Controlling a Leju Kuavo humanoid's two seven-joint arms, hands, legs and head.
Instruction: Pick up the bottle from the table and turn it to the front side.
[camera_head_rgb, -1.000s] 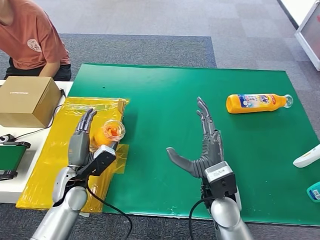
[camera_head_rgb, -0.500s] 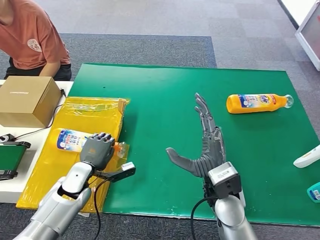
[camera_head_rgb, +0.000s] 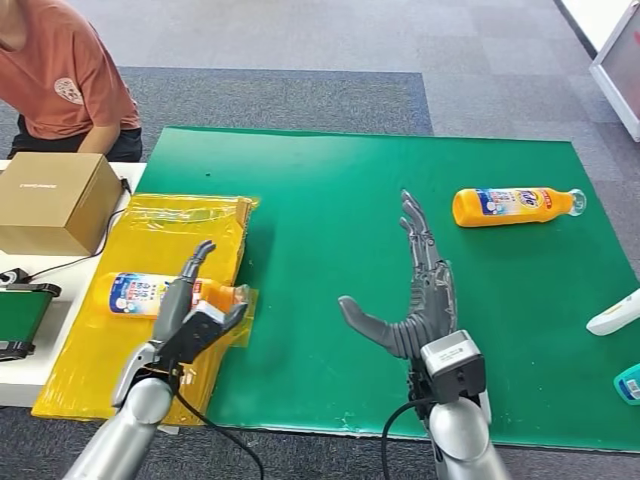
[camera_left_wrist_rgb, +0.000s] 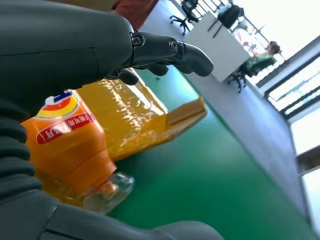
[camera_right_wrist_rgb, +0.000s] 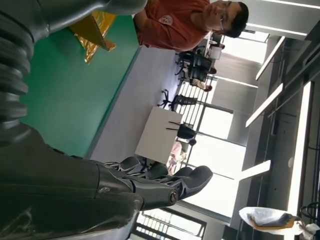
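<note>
Orange bottle (camera_head_rgb: 155, 295) lying flat on yellow sheet (camera_head_rgb: 151, 240), left hand (camera_head_rgb: 185, 315) just over its neck end, fingers spread, gripping nothing; right hand (camera_head_rgb: 419, 295) splayed above green surface (camera_head_rgb: 317, 220)

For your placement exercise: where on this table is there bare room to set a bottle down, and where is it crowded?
Free: green mat between yellow sheet and right hand, and behind that hand. Crowded: the sheet, with a bottle under the left hand; the right edge near the other bottle.

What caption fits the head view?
Left hand open beside a bottle lying on yellow sheet.
</note>
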